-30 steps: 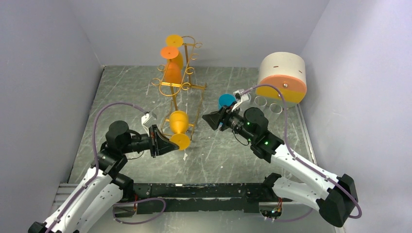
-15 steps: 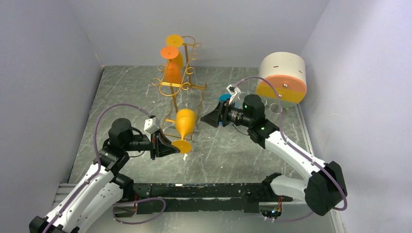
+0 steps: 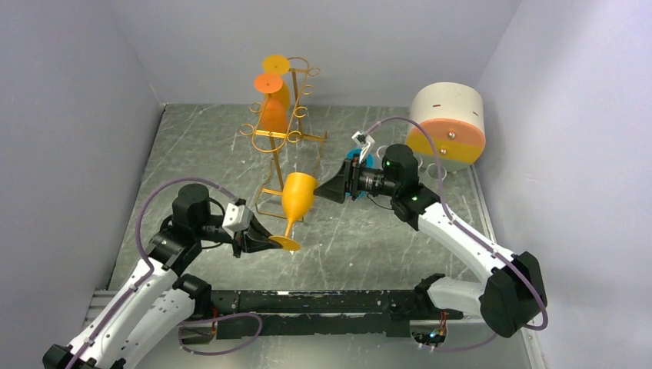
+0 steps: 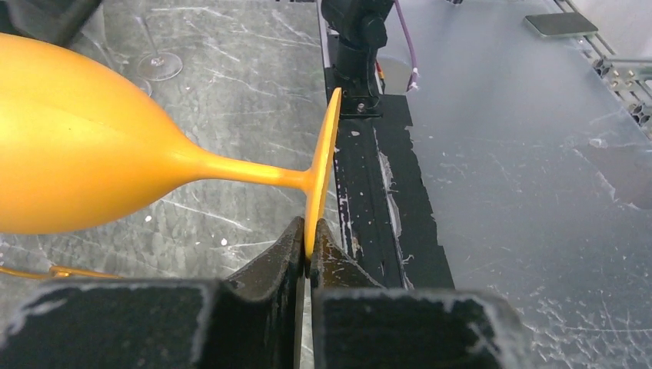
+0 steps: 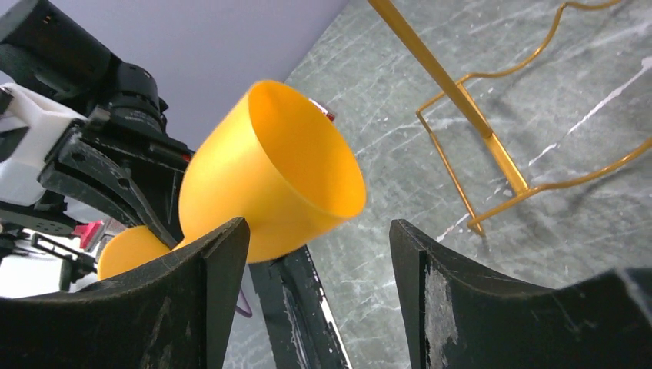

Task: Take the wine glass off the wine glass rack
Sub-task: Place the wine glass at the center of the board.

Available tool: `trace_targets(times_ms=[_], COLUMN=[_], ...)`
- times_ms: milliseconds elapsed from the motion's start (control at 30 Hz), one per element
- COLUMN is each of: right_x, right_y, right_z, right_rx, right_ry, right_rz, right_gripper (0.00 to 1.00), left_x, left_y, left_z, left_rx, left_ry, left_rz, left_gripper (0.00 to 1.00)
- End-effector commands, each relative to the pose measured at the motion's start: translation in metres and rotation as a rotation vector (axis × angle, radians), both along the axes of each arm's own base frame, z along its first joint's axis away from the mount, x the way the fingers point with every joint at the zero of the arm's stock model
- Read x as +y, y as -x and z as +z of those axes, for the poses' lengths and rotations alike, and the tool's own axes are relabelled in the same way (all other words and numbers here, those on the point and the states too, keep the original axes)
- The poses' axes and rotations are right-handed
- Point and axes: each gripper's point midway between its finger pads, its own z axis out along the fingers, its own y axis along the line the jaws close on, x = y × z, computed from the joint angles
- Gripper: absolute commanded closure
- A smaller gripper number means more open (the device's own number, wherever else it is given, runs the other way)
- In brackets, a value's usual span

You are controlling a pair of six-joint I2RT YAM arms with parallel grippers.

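Note:
My left gripper (image 3: 269,241) is shut on the round foot of an orange-yellow wine glass (image 3: 297,197); the wrist view shows the foot's rim (image 4: 321,175) pinched between the jaws (image 4: 308,244). The glass is held tilted, bowl up, off the gold wire rack (image 3: 286,137) and just right of its near base. Two more orange glasses (image 3: 273,98) hang upside down at the rack's far end. My right gripper (image 3: 323,191) is open and empty, close to the right of the held glass's bowl (image 5: 269,173), which shows its open mouth between my right fingers (image 5: 211,296).
A white drum with an orange and yellow band (image 3: 447,124) stands at the back right. A blue round object (image 3: 358,158) and clear glass rings (image 3: 436,171) lie by the right arm. The rack's base wires (image 5: 492,146) sit close to the right gripper. Grey walls enclose the table.
My left gripper has turned the glass while staying nearly in place. My right gripper has stayed near the bowl.

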Motion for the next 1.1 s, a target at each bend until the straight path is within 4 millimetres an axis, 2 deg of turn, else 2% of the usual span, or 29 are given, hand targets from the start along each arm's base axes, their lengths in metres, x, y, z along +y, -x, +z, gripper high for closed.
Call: trace_targets(times_ms=[0, 133, 167, 233, 333, 433, 533, 767, 867, 1067], right_x=[0.003, 0.010, 0.013, 0.020, 0.032, 0.041, 0.039, 0.033, 0.032, 0.031], right_y=[-0.008, -0.009, -0.008, 0.003, 0.024, 0.035, 0.052, 0.066, 0.066, 0.066], right_z=[0.030, 0.033, 0.030, 0.030, 0.027, 0.023, 0.022, 0.033, 0.034, 0.035], right_rx=[-0.096, -0.094, -0.073, -0.039, 0.023, 0.028, 0.037, 0.025, 0.033, 0.031], right_ry=[-0.026, -0.017, -0.024, -0.041, -0.052, -0.006, -0.011, -0.039, -0.032, -0.024], right_rz=[0.005, 0.058, 0.080, 0.183, 0.337, 0.388, 0.476, 0.526, 0.512, 0.490], right_gripper=[0.28, 0.28, 0.34, 0.44, 0.42, 0.42, 0.42, 0.49, 0.57, 0.65], left_x=[0.002, 0.002, 0.002, 0.002, 0.002, 0.003, 0.004, 0.005, 0.006, 0.007], left_y=[0.015, 0.019, 0.019, 0.018, 0.015, 0.016, 0.011, 0.001, -0.005, -0.014], left_z=[-0.004, -0.010, -0.010, -0.011, -0.013, -0.013, -0.018, -0.023, -0.027, -0.031], left_rx=[-0.069, -0.033, -0.025, -0.024, -0.029, -0.051, -0.065, -0.064, -0.059, -0.055], left_ry=[0.024, 0.025, 0.027, 0.024, 0.015, 0.018, 0.006, -0.028, -0.041, -0.063], left_rz=[-0.087, -0.103, -0.103, -0.090, -0.070, -0.070, -0.034, 0.025, 0.060, 0.114], left_gripper=[0.93, 0.93, 0.93, 0.93, 0.93, 0.93, 0.93, 0.93, 0.93, 0.91])
